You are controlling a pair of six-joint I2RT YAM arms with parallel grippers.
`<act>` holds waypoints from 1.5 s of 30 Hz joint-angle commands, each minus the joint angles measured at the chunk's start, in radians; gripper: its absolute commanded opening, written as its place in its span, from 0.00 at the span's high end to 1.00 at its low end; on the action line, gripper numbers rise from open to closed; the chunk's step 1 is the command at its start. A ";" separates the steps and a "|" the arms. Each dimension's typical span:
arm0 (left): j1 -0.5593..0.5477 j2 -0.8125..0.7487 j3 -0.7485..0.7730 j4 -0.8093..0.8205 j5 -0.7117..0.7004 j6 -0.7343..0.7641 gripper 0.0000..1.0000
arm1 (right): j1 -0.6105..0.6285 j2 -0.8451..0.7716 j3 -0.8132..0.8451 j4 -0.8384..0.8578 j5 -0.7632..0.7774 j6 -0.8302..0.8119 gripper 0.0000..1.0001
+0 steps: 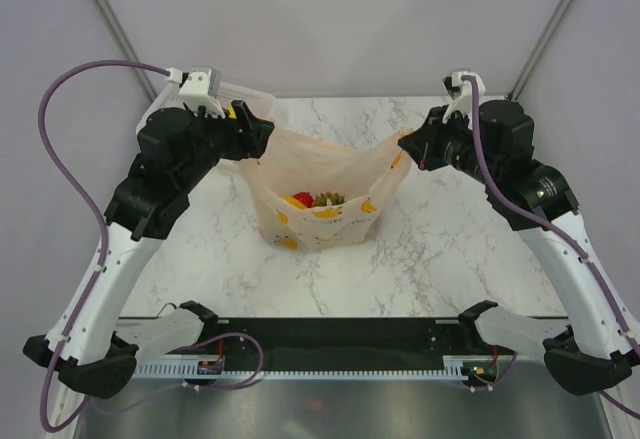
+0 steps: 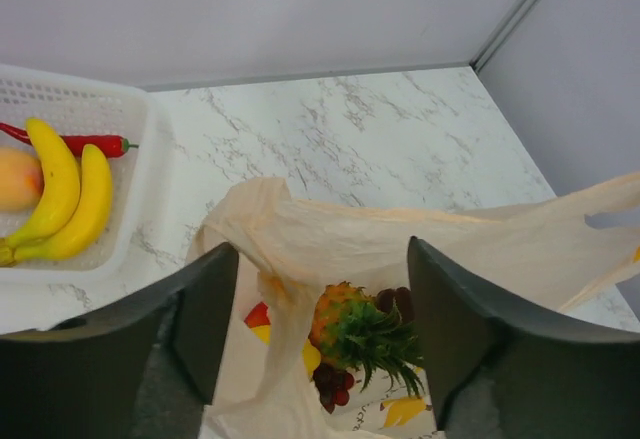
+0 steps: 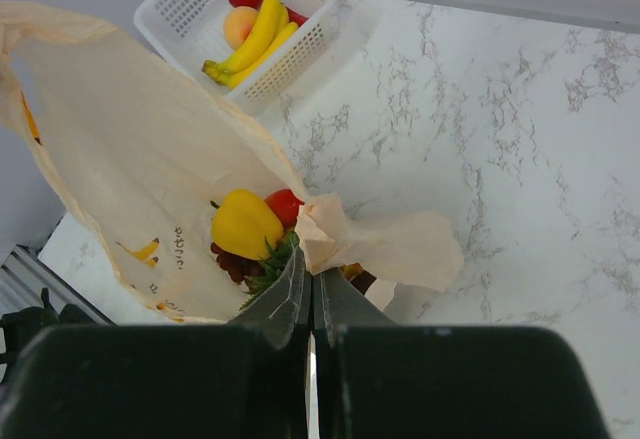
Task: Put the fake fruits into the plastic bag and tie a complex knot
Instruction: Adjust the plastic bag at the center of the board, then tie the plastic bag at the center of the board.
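Top external: step? (A)
Loading, I'd say. Plastic bag (image 1: 320, 174) stands at centre of table (image 1: 450, 249) btw arms, some fake fruits (image 2: 350, 329) inside; bananas (image 3: 255, 34) + others in basket (image 3: 292, 63) near its L side. (B)
Claws? (A)
Left gripper (image 2: 320, 249) fingers apart, L rim between, unpinched. Right gripper (image 3: 312, 267) clamped on R rim. (B)
Bag's lie? Next? (A)
Upright, mouth up, stretched L–R. Next prob: L closes on its rim. (B)

Robotics lab test cell. A left arm (image 1: 110, 259) and a right arm (image 1: 575, 269) stand bolted to a black base rail (image 1: 330, 334) at the edge of a marble-patterned table (image 1: 450, 249), with a purple cable (image 1: 41, 114) looping loose. Plain grey-white enclosure walls (image 1: 340, 19) sit behind bare metal struts (image 1: 112, 14).
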 commanded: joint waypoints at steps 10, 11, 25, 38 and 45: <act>0.005 0.096 0.177 0.089 0.379 0.272 0.00 | -0.002 -0.027 -0.013 0.062 -0.050 0.021 1.00; 0.002 0.110 0.191 0.100 0.384 0.286 0.00 | -0.002 -0.025 -0.011 0.063 -0.053 0.022 1.00; -0.061 0.224 0.034 0.479 0.765 0.453 0.00 | -0.002 -0.005 0.026 0.063 -0.086 0.014 1.00; -0.290 0.437 0.060 0.631 0.618 0.489 0.00 | -0.002 0.001 0.046 0.063 -0.088 0.017 1.00; -0.314 0.462 -0.019 0.717 0.634 0.456 0.00 | -0.002 0.008 0.064 0.062 -0.097 0.017 1.00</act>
